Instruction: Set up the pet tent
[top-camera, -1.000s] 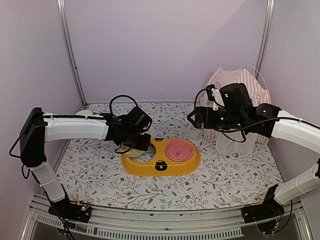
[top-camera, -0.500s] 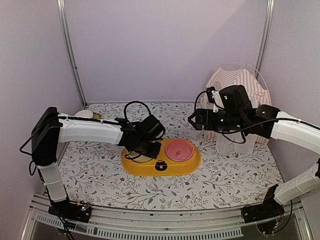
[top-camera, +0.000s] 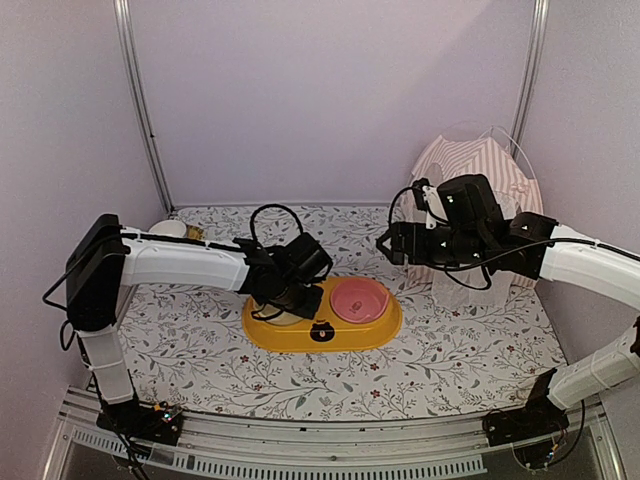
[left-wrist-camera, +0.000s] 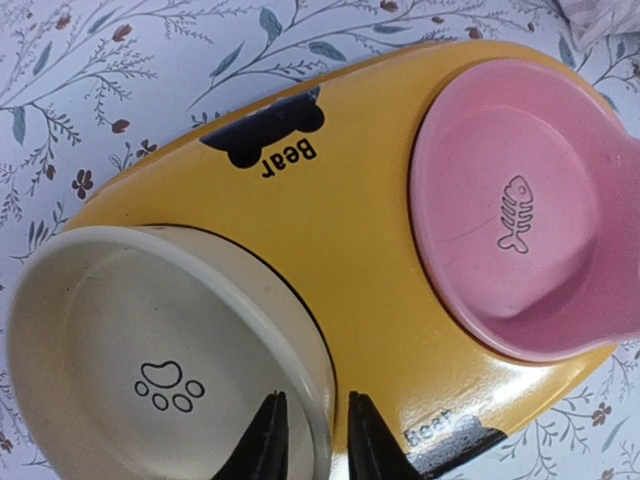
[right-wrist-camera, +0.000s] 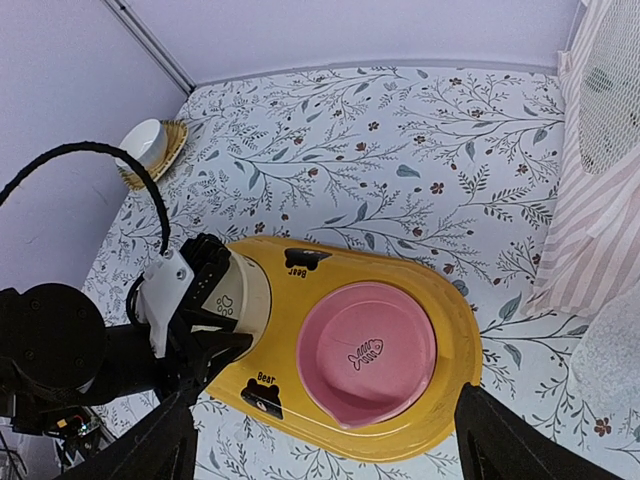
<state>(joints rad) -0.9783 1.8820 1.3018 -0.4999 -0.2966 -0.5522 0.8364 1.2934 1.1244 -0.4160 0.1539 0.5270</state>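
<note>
Left gripper straddling bowl rim in tray – jaws barely apart, can't tell if gripping, probably seating it. Right gripper hovering wide open, empty – tent slumping back-right of tray.

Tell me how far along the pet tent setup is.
Done: the pet tent is up in the far right corner, and the pink bowl sits in the yellow tray. In hand: the left fingers straddle the rim of the cream bowl, which rests in the tray's other well. Left: the right fingers are open and empty by the tent; I can't tell whether it needs straightening.
</note>
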